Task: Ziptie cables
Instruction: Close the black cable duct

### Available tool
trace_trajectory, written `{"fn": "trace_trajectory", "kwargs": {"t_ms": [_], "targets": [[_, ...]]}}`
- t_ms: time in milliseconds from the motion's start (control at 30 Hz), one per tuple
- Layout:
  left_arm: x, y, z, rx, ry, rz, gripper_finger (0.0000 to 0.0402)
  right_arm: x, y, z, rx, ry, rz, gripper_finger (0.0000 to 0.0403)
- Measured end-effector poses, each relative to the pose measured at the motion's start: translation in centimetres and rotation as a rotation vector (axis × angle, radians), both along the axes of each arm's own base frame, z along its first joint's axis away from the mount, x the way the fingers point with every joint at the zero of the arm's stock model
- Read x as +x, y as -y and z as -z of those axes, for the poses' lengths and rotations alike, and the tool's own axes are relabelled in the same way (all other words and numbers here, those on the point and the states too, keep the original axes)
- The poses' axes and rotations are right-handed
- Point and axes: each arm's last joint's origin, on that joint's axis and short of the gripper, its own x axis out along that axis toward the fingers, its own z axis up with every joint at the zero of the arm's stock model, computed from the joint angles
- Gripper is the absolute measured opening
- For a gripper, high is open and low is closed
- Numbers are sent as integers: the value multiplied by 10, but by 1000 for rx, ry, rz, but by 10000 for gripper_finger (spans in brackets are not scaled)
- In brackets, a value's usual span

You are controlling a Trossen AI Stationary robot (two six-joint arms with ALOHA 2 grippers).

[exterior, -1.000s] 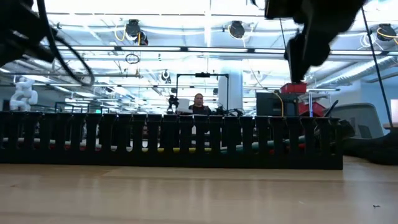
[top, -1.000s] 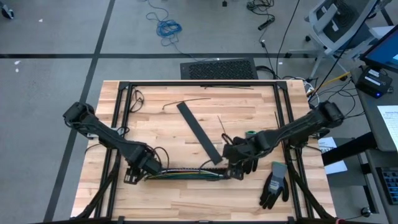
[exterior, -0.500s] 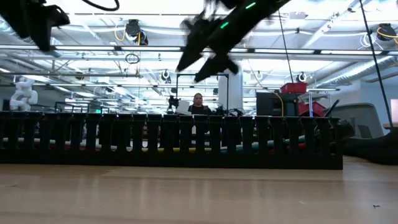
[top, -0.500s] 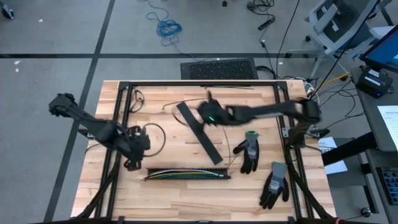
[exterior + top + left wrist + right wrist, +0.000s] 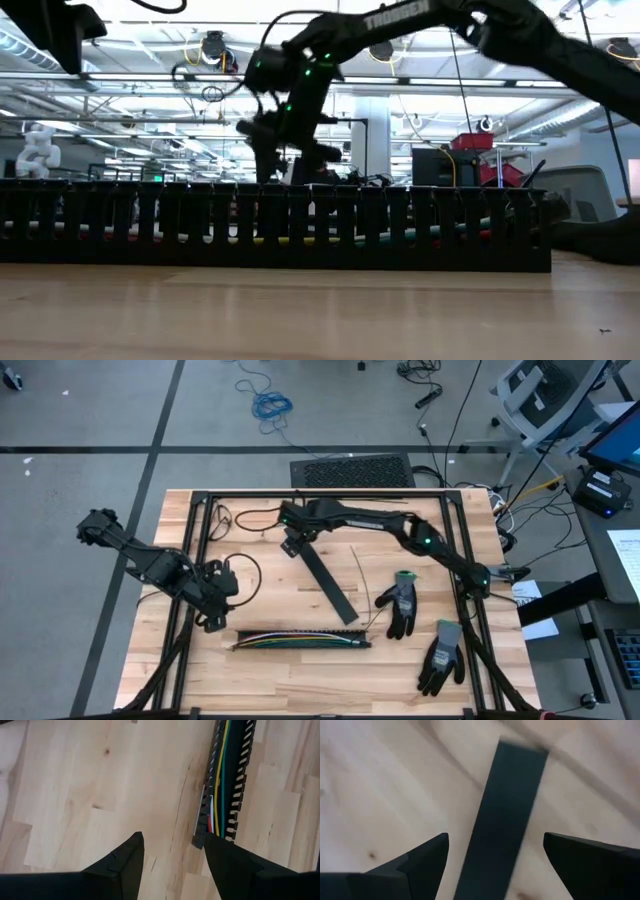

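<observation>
Comparing with the earlier views: both arms had left the near edge, where they had sat at either end of the slotted duct a second before.

Left hand: withdrawn to the left of the duct, hovering just off its left end; fingers spread, nothing between them. It had scarcely moved in the last half second.

Cables: thin, flexible, plastic-coated wires in yellow, green, red, white and blue, lying lengthwise inside the black slotted duct near the front of the tabletop. Unchanged in place. No tie visible around them.

Slotted duct: rigid black plastic, comb-like fingered walls, long and straight, open on top.

Flat strip: matte black, long, thin, rectangular, lying diagonally at mid-tabletop; probably the duct's cover.

Right hand: swung across from the right to the far end of the flat strip, poised over it; fingers spread wide either side of the strip, gripping nothing yet. Judged meaning: the work had shifted from the cables to fetching this strip, so tying looked not yet done.

Thin dark strands: wiry, slender, loose on the far tabletop.

Gloves: two, grey-black knit with coated palms, limp, at the right near corner.

Tabletop: pale butcher-block wood, visible grain and knots, framed by black rails.
</observation>
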Motion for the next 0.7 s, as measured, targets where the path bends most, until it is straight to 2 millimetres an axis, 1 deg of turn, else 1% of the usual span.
{"fn": "trace_trajectory", "kwargs": {"t_ms": [67, 133, 233, 300, 533, 700], "targets": [[0, 0, 0, 5, 5, 17, 202, 3, 0, 12, 49, -38, 27, 316], [2, 1, -1, -3, 20, 20, 202, 3, -1, 23, 72, -73, 58, 316], [3, 2, -2, -13, 41, 22, 202, 4, -2, 34, 90, -95, 94, 316], [4, 3, -2, -19, 46, 18, 202, 4, -1, 37, 96, -97, 115, 316], [7, 4, -3, -44, 75, 19, 202, 6, -3, 37, 87, -81, 134, 316], [7, 5, -3, -46, 75, 19, 202, 11, -12, 51, 92, -95, 135, 316]]}}
